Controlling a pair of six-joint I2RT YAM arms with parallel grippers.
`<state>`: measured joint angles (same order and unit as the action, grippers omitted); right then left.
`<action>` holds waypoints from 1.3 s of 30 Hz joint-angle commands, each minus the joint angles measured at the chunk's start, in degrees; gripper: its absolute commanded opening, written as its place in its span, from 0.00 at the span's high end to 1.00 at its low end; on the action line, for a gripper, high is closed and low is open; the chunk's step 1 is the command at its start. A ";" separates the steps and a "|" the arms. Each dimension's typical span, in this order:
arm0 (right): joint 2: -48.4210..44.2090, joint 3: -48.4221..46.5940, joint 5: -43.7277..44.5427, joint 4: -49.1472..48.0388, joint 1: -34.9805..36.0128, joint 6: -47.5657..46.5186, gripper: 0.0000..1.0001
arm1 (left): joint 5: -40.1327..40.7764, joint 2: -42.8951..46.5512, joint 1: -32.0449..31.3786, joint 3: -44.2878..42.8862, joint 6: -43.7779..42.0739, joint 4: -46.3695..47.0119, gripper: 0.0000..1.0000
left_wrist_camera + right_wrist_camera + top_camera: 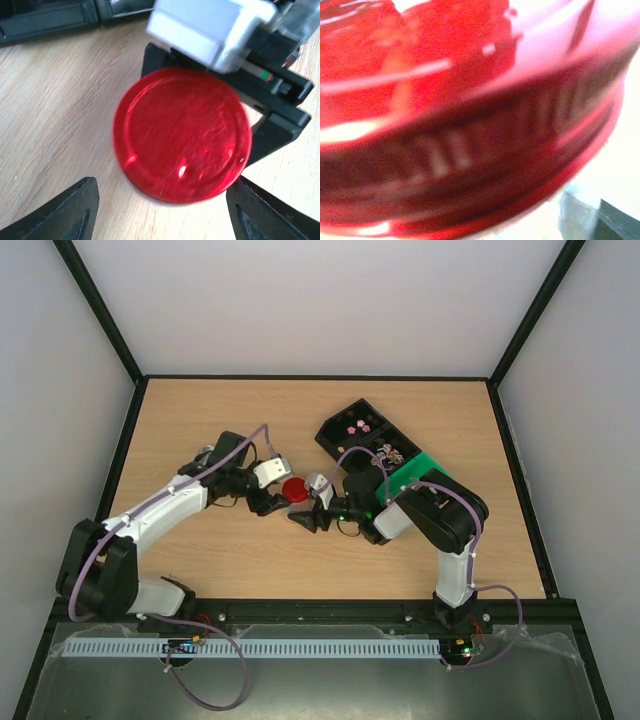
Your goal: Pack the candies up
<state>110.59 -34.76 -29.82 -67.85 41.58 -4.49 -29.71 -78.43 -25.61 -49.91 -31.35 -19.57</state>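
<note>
Several candies [358,426] sit inside the black tray [331,440].

1. A round, glossy red lid [182,135], top side up, over the light wooden desk [250,420].
2. A black compartmented tray [330,430] lies angled at the desk's far right.
3. A green piece [412,472] adjoins the tray's near end.

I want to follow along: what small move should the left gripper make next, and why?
Probably close the left gripper on the red lid: its open fingers flank the rim, while the right gripper seems to hold the lid's far side.
</note>
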 commanded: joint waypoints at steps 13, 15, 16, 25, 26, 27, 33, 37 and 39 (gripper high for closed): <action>-0.49 0.95 1.42 0.54 0.85 2.43 0.57 | -2.07 4.62 0.45 -1.19 -3.94 -3.78 0.10; -0.47 1.00 1.89 0.62 1.14 2.72 0.57 | 0.02 4.86 -2.65 -0.12 -0.58 -0.44 0.07; -0.49 1.13 1.94 0.62 1.21 2.84 0.57 | 0.98 4.66 -4.01 0.27 1.12 0.96 0.07; -0.91 1.69 1.54 0.71 1.38 2.67 0.58 | 8.09 1.49 -6.97 0.91 6.43 7.32 0.09; -0.99 1.69 1.45 0.72 1.39 2.58 0.58 | 8.65 1.30 -6.84 0.80 6.07 7.00 0.10; -1.01 1.71 1.40 0.76 1.40 2.43 0.58 | 8.79 1.31 -6.56 0.78 5.67 6.62 0.11; -1.61 2.43 1.03 0.72 1.42 1.79 0.58 | 9.84 3.06 -4.62 2.59 1.61 4.34 0.15; -2.07 3.29 0.61 0.71 1.46 1.32 0.59 | 11.33 3.28 -1.85 2.85 0.27 3.53 0.18; -2.23 3.66 0.52 0.72 1.46 1.17 0.60 | 12.11 3.41 -0.92 2.78 -0.25 2.90 0.19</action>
<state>109.78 -33.36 -27.29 -68.84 42.44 -2.28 -22.76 -75.72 -29.56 -47.90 -28.88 -15.16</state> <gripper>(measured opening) 0.757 0.823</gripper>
